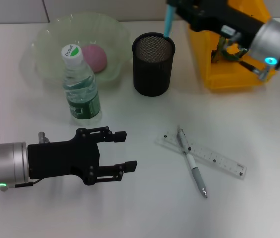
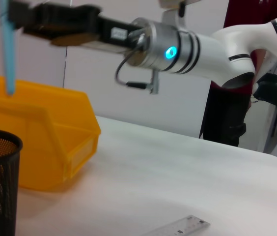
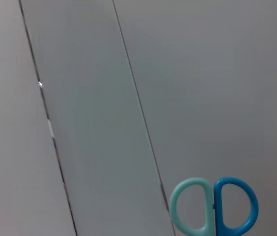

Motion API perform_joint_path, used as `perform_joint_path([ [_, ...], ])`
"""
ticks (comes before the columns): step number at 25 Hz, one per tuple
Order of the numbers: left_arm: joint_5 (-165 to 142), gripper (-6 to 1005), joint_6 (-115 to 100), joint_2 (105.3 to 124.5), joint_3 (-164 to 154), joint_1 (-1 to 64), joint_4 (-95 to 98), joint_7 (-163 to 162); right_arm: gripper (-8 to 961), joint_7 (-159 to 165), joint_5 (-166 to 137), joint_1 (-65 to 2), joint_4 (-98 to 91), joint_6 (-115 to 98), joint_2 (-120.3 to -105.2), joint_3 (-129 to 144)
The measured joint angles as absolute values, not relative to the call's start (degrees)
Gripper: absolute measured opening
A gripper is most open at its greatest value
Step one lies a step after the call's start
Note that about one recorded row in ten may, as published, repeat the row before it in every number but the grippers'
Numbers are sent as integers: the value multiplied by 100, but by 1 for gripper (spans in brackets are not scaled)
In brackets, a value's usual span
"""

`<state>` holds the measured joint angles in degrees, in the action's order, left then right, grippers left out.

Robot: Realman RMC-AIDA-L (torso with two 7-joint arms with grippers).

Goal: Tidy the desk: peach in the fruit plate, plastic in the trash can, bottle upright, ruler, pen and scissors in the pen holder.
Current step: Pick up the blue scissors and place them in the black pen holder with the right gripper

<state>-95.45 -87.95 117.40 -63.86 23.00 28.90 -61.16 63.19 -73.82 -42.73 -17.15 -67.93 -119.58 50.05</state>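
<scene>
My right gripper [image 1: 174, 7] is shut on blue scissors [image 1: 168, 24], which hang point-down just over the far rim of the black mesh pen holder [image 1: 153, 64]. The left wrist view shows the scissors [image 2: 6, 54] hanging from that gripper [image 2: 28, 19], and the right wrist view shows their handles [image 3: 212, 206]. A clear ruler [image 1: 204, 156] lies on the table with a pen [image 1: 193, 168] across it. The peach [image 1: 96, 57] sits in the pale fruit plate [image 1: 45, 44]. The bottle [image 1: 80, 89] stands upright. My left gripper [image 1: 122, 151] is open near the front. The bottle and the yellow trash can are plastic.
The yellow trash can [image 1: 229, 74] stands at the back right beside the pen holder, partly under my right arm. The bottle stands just behind my left gripper. White tabletop lies between my left gripper and the ruler.
</scene>
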Motion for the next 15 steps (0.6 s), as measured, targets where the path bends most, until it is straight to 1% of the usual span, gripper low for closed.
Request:
perform_joint_path([
  [4, -9545, 725, -8837, 11749, -6330, 2295, 2901, -6109, 255, 6262, -7376, -4555, -1452, -6257, -11969, 5194],
  [12, -9546, 726, -8842, 11751, -6274, 2313, 2901, -6097, 259, 6274, -7369, -4621, -1386, -6108, -11988, 5319],
  [15, -9544, 725, -8842, 11751, -6268, 2314, 2901, -6095, 371, 6277, -7383, -4617, -1374, -6122, -11988, 5321],
])
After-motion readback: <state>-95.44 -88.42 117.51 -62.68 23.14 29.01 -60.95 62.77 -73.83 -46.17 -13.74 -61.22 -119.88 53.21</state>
